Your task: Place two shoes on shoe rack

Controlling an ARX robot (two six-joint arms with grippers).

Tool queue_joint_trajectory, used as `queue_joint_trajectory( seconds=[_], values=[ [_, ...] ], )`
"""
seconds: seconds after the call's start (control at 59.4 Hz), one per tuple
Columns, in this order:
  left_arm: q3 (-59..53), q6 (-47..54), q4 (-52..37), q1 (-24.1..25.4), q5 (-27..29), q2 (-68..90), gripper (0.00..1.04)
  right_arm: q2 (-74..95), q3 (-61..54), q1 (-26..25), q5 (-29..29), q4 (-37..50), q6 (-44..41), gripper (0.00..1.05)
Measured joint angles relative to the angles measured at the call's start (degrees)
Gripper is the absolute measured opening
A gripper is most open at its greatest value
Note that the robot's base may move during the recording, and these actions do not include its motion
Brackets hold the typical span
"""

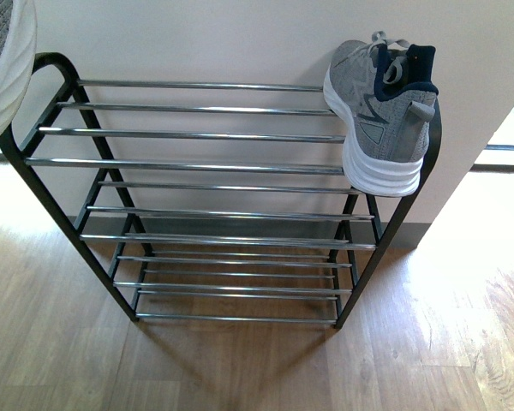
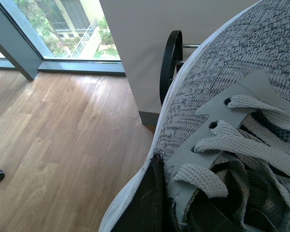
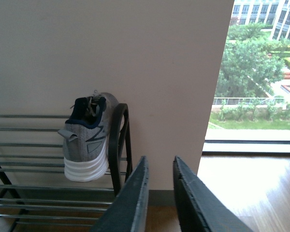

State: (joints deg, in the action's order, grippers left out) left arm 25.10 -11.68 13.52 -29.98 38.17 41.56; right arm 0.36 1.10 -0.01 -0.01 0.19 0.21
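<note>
racked sneaker [image 1: 385, 111] | heel out, toe likely wallward | left claw [image 2: 155, 195]: other sneaker [image 2: 222, 92]

The shoe rack [image 1: 214, 163] stands on a wooden floor [image 1: 240, 368], against a pale wall [image 1: 197, 43], in the middle of the frame. On its top tier of chrome bars [image 1: 197, 86], at the upper right, lies one grey sneaker [image 1: 385, 120], with its heel toward the camera.
</note>
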Motion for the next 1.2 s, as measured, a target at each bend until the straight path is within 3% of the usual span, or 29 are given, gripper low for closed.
queue_joint_trajectory(
  seconds=[0.472, 0.539, 0.64, 0.775, 0.892, 1.095, 1.196],
  values=[
    [0.0, 0.0, 0.0, 0.04, 0.61, 0.0, 0.01, -0.07, 0.0, 0.0, -0.2, 0.0, 0.02, 0.97],
    [-0.02, 0.0, 0.0, 0.07, 0.55, 0.0, 0.01, -0.04, 0.0, 0.0, -0.17, 0.0, -0.02, 0.95],
    [1.7, -11.56, -3.96, -1.6, 4.13, 4.04, 0.01, -0.11, 0.0, 0.0, 0.24, -0.11, 0.0, 0.96],
    [10.93, -25.97, -9.92, 0.11, -0.66, 16.02, 0.01, -0.11, 0.0, 0.0, 0.17, -0.11, 0.0, 0.96],
    [22.62, -32.79, -12.41, 0.9, -5.77, 28.96, 0.01, -0.11, 0.0, 0.0, 0.17, -0.11, 0.0, 0.96],
    [41.27, -44.63, -8.41, 1.51, -15.56, 53.35, 0.01, -0.11, 0.0, 0.0, 0.17, -0.11, 0.0, 0.96],
    [47.08, -47.19, -5.29, 1.51, -17.31, 61.11, 0.01, -0.11, 0.0, 0.0, 0.17, -0.11, -0.02, 0.96]
  ],
)
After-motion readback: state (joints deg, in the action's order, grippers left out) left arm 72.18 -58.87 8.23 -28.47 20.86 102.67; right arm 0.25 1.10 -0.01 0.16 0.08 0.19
